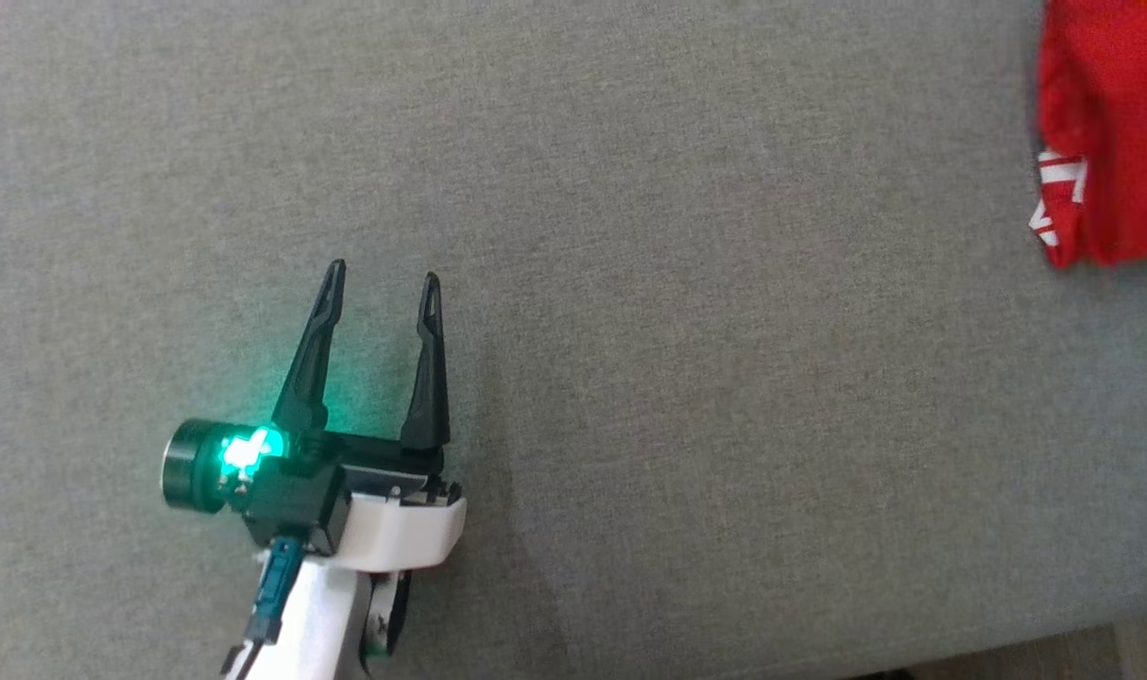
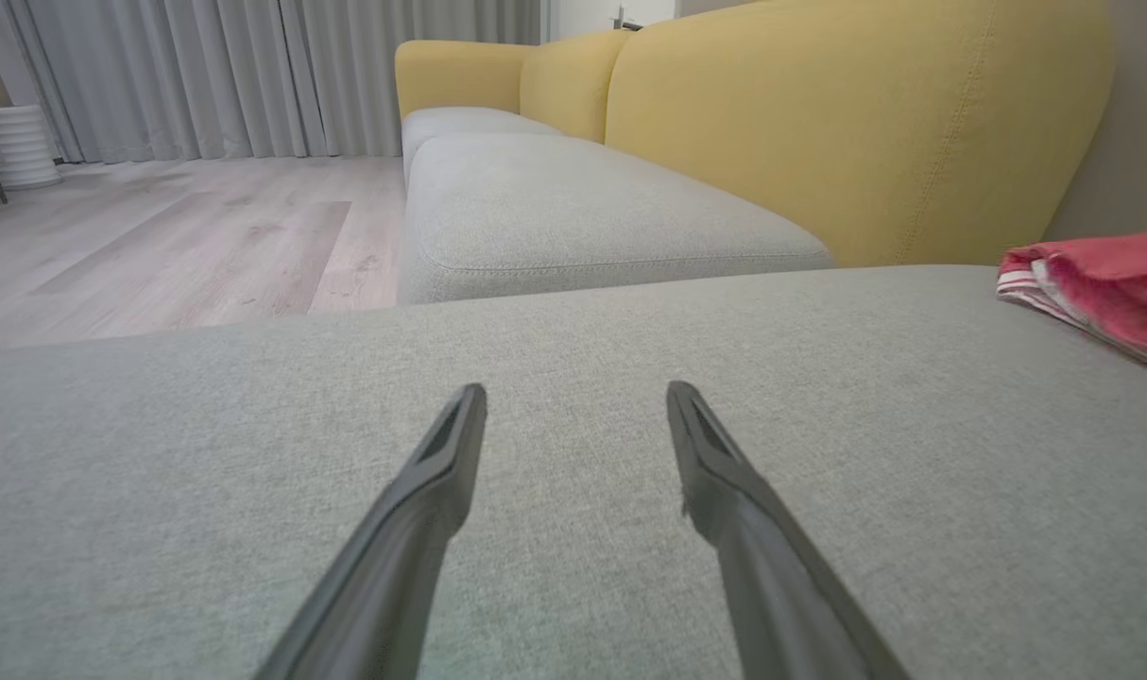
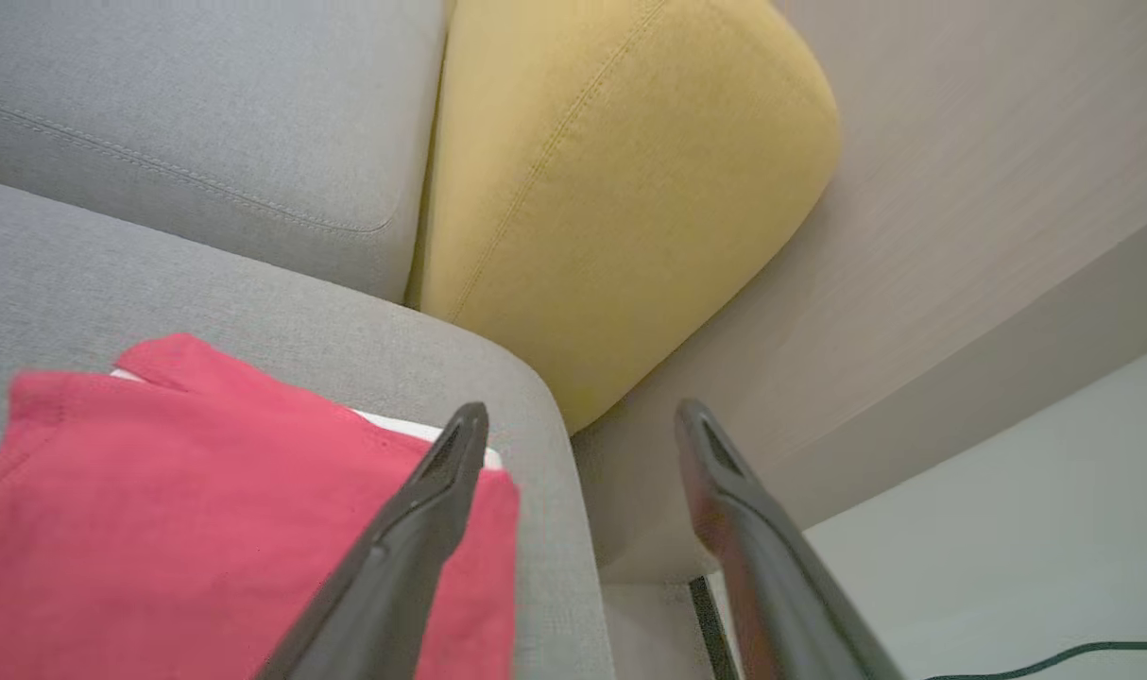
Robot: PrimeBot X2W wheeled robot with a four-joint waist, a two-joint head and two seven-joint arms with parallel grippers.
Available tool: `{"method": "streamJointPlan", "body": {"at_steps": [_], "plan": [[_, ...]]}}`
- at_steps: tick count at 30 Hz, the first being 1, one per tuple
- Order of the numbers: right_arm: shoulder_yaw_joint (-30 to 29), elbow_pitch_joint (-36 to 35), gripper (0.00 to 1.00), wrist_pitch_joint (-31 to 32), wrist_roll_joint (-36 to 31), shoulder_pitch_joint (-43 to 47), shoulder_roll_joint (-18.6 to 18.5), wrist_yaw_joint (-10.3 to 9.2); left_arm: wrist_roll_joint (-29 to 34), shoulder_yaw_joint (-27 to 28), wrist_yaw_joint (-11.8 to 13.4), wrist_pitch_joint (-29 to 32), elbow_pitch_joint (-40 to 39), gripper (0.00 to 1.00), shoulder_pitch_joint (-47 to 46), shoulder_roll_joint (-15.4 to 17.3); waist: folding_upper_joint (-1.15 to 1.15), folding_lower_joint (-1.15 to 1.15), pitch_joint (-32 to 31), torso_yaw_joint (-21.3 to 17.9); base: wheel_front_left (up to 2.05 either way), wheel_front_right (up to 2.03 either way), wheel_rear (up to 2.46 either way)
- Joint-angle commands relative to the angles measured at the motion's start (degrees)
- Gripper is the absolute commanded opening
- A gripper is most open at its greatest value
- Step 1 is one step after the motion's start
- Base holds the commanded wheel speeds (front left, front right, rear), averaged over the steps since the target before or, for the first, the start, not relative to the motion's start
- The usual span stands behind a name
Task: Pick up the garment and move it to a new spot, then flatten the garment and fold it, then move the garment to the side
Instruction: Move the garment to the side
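The garment [image 1: 1112, 123] is a folded red piece with white stripes at one edge, lying at the far right of the grey cushion [image 1: 630, 283]. In the left wrist view the garment [image 2: 1098, 283] lies flat at the right edge. My left gripper [image 1: 380, 279] hovers open over bare cushion at the lower left, far from the garment, nothing between its fingers [image 2: 441, 463]. In the right wrist view my right gripper [image 3: 583, 420] stands open above the cushion's corner. The garment [image 3: 177, 510] lies below and left of it, apart from the fingers.
A yellow backrest [image 2: 819, 123] and further grey seat cushions [image 2: 573, 208] stand behind the work cushion. A wall [image 3: 961, 189] borders the sofa on the right. Wood floor [image 2: 158, 246] and grey curtains [image 2: 205, 76] lie beyond. A dark cable [image 3: 1055, 656] runs on the floor.
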Motion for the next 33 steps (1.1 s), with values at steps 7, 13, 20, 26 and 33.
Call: {"method": "streamJointPlan", "body": {"at_steps": [7,13,20,26,33], "plan": [[7.67,-2.14,1.00,-8.43,-3.74,0.95,8.63,-0.05,-2.95,1.99,1.31,-0.29,-1.64,1.00,1.29,-0.26,0.00,0.00,-5.74,1.46,0.00,0.00,0.00],[19.43,2.29,1.00,-17.47,-1.42,4.02,17.52,-0.05,-7.41,3.10,1.11,-0.29,-1.48,1.00,4.45,-0.26,0.00,0.00,-12.56,3.28,0.00,0.00,0.00],[30.70,13.10,1.00,-29.20,2.23,7.74,27.29,-0.05,-10.50,4.32,0.33,-0.29,0.18,1.00,9.38,-0.26,0.00,0.00,-20.23,5.31,0.00,0.00,0.00],[32.36,15.11,1.00,-30.51,1.15,10.33,33.33,-0.05,-10.73,5.97,-0.36,-0.29,-0.87,1.00,13.24,-0.26,0.00,0.00,-24.20,6.22,0.00,0.00,0.00],[27.20,7.31,1.00,-30.55,-3.70,19.53,36.87,-0.05,-8.05,7.30,-2.66,-0.29,-3.15,1.00,18.22,-0.26,0.00,0.00,-27.90,8.35,0.00,0.00,0.00]]}}
